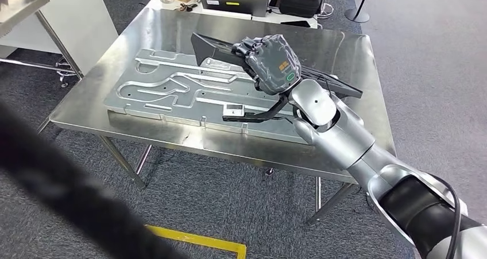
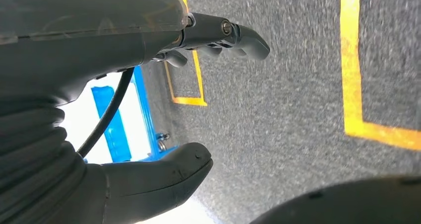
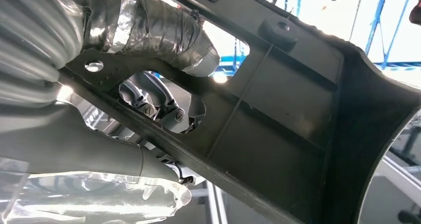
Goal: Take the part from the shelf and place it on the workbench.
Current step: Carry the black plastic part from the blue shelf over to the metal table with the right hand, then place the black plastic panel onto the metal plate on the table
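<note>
Right hand grips black part (tilted) above workbench.

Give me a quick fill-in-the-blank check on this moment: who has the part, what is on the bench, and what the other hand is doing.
1. The black part is held by the robot's ____ hand.
2. On the steel workbench under the part lies a large grooved ____ plate.
3. The left hand hangs over grey carpet marked with ____ tape lines.
4. The left hand holds ____.

Missing words: right; metal; yellow; nothing
</note>
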`<state>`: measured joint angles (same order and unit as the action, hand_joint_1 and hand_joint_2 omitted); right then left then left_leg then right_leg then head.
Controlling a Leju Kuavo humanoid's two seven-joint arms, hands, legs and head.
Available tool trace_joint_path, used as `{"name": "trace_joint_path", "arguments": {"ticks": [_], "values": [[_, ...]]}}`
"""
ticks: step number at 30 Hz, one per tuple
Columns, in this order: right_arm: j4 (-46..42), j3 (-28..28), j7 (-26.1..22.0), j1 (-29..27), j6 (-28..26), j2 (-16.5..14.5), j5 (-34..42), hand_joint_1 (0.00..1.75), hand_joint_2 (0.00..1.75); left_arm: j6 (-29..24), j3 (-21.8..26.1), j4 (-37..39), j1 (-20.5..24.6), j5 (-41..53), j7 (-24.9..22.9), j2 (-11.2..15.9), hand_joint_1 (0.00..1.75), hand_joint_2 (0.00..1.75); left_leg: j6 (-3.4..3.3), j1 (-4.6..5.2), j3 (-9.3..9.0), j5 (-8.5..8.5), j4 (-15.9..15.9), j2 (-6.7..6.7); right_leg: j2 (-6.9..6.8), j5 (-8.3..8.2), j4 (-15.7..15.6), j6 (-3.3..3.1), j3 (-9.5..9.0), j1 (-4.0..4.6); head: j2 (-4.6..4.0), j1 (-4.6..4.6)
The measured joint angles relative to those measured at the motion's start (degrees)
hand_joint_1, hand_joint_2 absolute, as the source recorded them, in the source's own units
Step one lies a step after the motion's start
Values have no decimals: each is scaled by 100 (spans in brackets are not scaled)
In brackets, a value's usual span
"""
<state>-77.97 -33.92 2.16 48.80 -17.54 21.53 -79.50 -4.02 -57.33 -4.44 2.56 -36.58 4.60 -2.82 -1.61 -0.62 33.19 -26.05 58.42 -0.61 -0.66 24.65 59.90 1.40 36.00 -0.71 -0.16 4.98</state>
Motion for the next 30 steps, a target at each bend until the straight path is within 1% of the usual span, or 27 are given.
{"name": "trace_joint_path", "arguments": {"ticks": [1, 4, 5, 11, 17, 30], "values": [[10, -4, 21, 4, 10, -7, -14, 175, 175, 5, -6, 9, 3, 1, 1, 1, 0, 175, 4, 13, 1, -10, 7, -4, -9, -9, -133, -20, -65, 13, -1, -1], [58, -21, 78, 4, 80, -43, -88, 175, 175, 36, -38, 54, 11, -3, 11, 0, 0, 175, -11, 22, -4, -18, 6, -11, 24, -15, -153, -38, -75, 23, 0, -2], [80, -24, 81, 6, 109, -56, -106, 175, 175, 49, -48, 72, 17, -7, 20, -2, 0, 175, -5, 18, -10, -15, -4, -13, 30, -10, -150, -48, -74, 30, 0, -2], [241, -64, 80, 15, 227, -146, -111, 175, 175, 96, -87, 192, 53, -27, 56, -40, 0, 175, 58, 7, -36, 7, -54, -14, 35, -2, -140, -93, -73, 42, 1, -2], [362, -167, 80, 8, 282, -257, -112, 175, 175, 102, -133, 242, 55, -44, 50, -52, 0, 175, 94, 5, -37, 16, -58, -14, 30, 0, -132, -98, -72, 48, -1, -2], [697, -353, 82, -26, 370, -635, -196, 175, 175, 128, -227, 278, 55, -134, -1, -57, 0, 175, 92, 15, -25, 12, -38, -14, 30, -3, -134, -95, -75, 37, 0, -2]]}}
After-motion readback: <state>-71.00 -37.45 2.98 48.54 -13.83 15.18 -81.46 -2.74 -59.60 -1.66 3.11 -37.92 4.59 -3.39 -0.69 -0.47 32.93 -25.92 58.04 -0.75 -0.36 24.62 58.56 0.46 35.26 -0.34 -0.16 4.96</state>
